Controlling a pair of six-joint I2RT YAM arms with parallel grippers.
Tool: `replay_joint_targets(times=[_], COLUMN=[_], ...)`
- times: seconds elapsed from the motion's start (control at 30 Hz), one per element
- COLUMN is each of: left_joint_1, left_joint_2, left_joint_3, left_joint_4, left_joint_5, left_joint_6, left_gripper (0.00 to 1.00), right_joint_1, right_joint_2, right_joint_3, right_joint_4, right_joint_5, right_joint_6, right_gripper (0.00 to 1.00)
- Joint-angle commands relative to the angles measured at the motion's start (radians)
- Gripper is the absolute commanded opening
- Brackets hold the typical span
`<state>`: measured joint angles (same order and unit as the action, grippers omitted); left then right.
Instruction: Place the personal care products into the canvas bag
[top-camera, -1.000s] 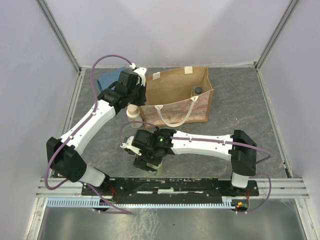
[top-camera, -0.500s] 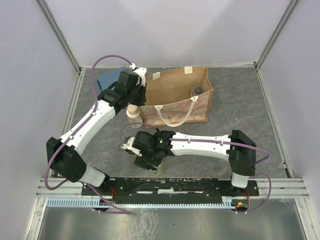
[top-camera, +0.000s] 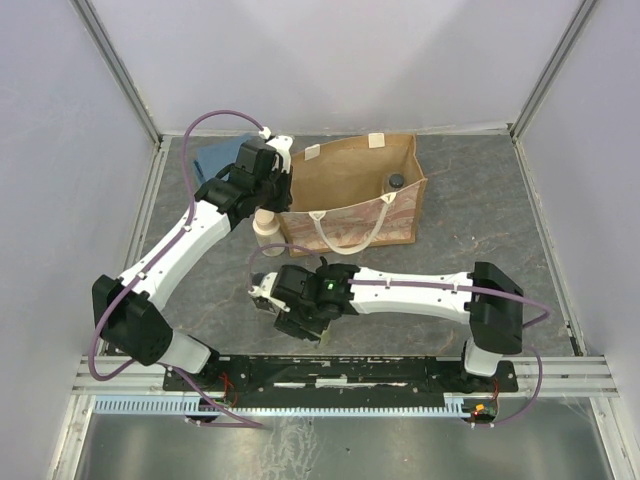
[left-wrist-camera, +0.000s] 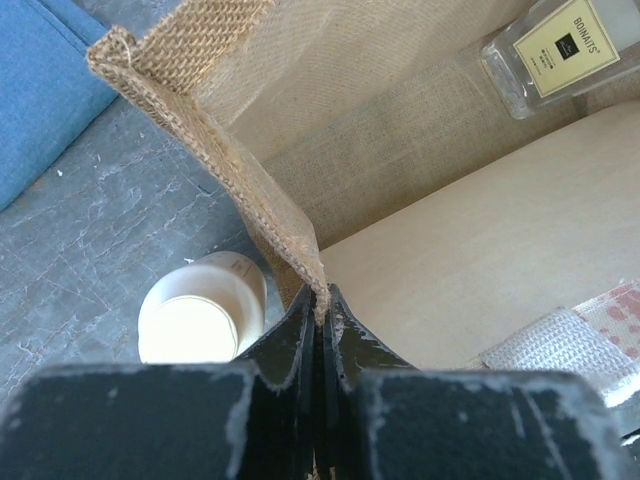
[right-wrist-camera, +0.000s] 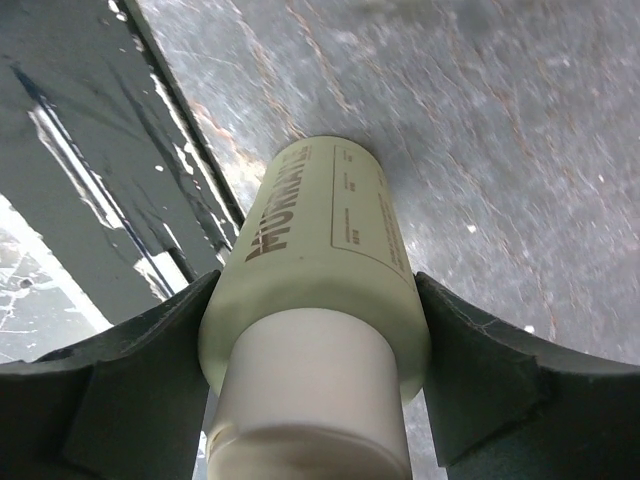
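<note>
1. Here, the right gripper (right-wrist-camera: 318, 292) straddles the pale yellow container (right-wrist-camera: 320, 225). One of its fingers (right-wrist-camera: 150, 370) presses against each side of the body, so the grasp is closed on it.
2. The container's cream cap points back toward the wrist. Its printed body runs out past the fingertips toward the tabletop (right-wrist-camera: 480, 120), beside the dark rail (right-wrist-camera: 90, 130) at the near edge. Whether it rests on the tabletop cannot be told.
3. The left gripper (left-wrist-camera: 320, 305) is clenched on the rim of the canvas bag (left-wrist-camera: 400, 130) at its near left corner, with the woven edge pinched between both fingers.
4. The beige bottle (left-wrist-camera: 200, 320) stands upright on the tabletop just outside that corner, beside the left fingers.
5. A clear bottle (left-wrist-camera: 560, 50) with a pale label sits inside the bag, toward its right end.
6. The folded blue cloth (left-wrist-camera: 40, 90) lies left of the bag, outside it.
</note>
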<state>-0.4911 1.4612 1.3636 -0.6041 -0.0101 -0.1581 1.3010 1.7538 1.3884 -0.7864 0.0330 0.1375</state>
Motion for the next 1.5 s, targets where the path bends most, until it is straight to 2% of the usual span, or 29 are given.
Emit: replay_joint_targets(times=[0.0,0.17,0.37,0.57,0.67,0.77,0.9,0.97,1.2,1.47], left_joint_1=[0.0,0.001,0.001,0.001,0.002,0.001,0.001,0.001,0.001,0.001], left_joint_2=[-0.039,-0.034,-0.025,-0.014,-0.013,-0.012,-0.018,-0.023,-0.034,-0.036], left_joint_3=[-0.007,-0.009,-0.015,-0.015,-0.015,-0.014,-0.012,-0.014,-0.023,-0.025], left_joint_4=[-0.006,-0.001,0.006,0.01,0.01,0.01,0.008,0.007,-0.005,-0.001], left_joint_5=[-0.022,-0.019,-0.021,-0.012,-0.007,-0.002,0.005,0.006,0.014,0.022], left_joint_6=[0.043,0.045,0.051,0.054,0.056,0.061,0.066,0.07,0.1,0.102], left_gripper=[0.03,0.03,0.03,0.03,0.03,0.03,0.03,0.03,0.03,0.03], right_joint_1=[-0.008,-0.041,-0.14,-0.237,-0.339,-0.46,-0.588,-0.61,-0.638,-0.649], right_joint_2=[-0.14,-0.245,-0.298,-0.229,-0.158,-0.092,-0.02,0.009,0.047,0.093], right_joint_3=[0.036,0.143,0.383,0.746,0.959,1.058,1.074,1.051,0.86,0.721], right_joint_4=[-0.063,-0.182,-0.341,-0.423,-0.46,-0.437,-0.37,-0.345,-0.187,-0.097], right_joint_5=[0.113,0.174,0.227,0.279,0.295,0.251,0.128,0.101,0.045,0.08], right_joint_6=[0.064,0.13,0.163,0.086,0.035,-0.011,-0.031,-0.034,-0.022,-0.025], right_gripper=[0.0,0.0,0.0,0.0,0.0,0.0,0.0,0.0,0.0,0.0])
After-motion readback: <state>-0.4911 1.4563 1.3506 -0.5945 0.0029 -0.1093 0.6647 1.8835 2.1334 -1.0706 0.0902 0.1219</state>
